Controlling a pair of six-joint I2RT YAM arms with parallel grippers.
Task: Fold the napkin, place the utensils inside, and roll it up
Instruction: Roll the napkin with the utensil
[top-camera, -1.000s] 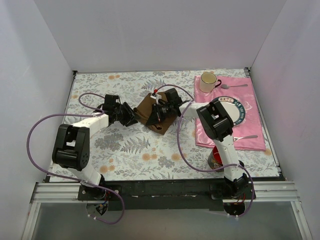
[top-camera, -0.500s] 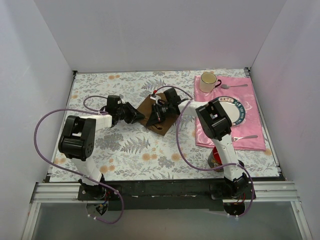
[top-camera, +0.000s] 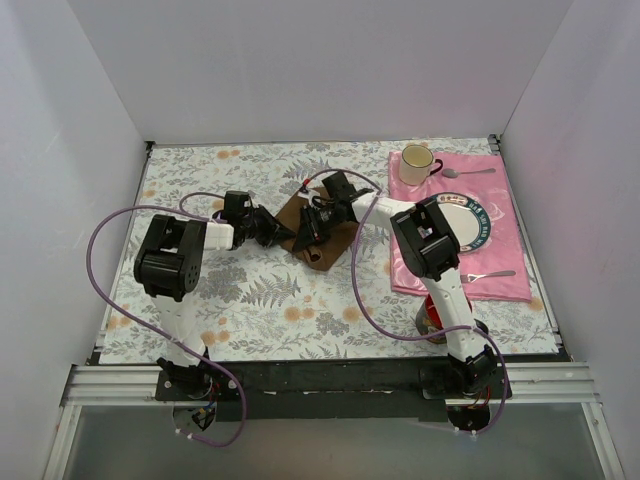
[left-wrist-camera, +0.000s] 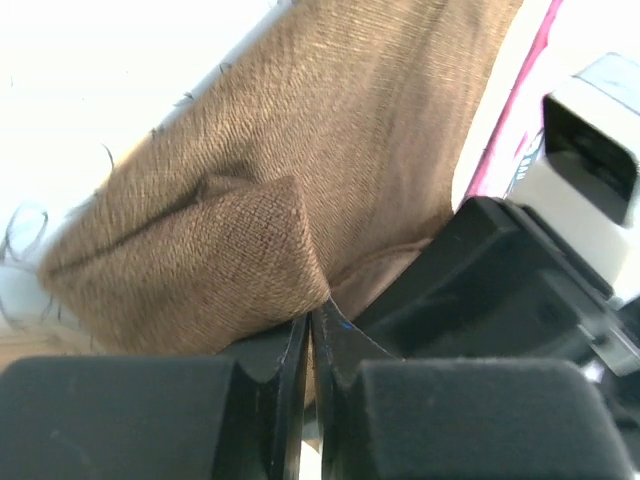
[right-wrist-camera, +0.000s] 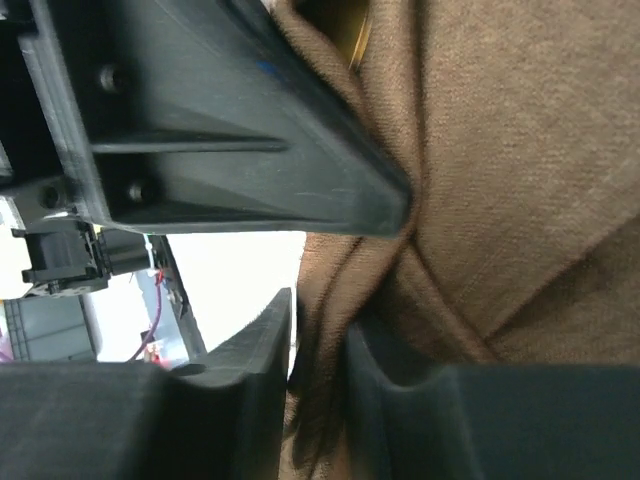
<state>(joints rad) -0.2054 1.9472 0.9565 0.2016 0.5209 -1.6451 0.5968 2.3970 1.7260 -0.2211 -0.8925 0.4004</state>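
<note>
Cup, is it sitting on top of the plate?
No, the cup stands on the pink placemat, at its far corner, apart from the plate.

No text, label, brand or number can be read in any of the views. The dark band on the rim of the plate (top-camera: 487, 226) is too small to tell whether it carries letters or only a pattern.

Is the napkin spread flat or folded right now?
Folded, not flat: napkin shows overlapping layers and creases; left gripper is closing at a fold and right gripper is opening, the cloth loose between its fingers.
</note>
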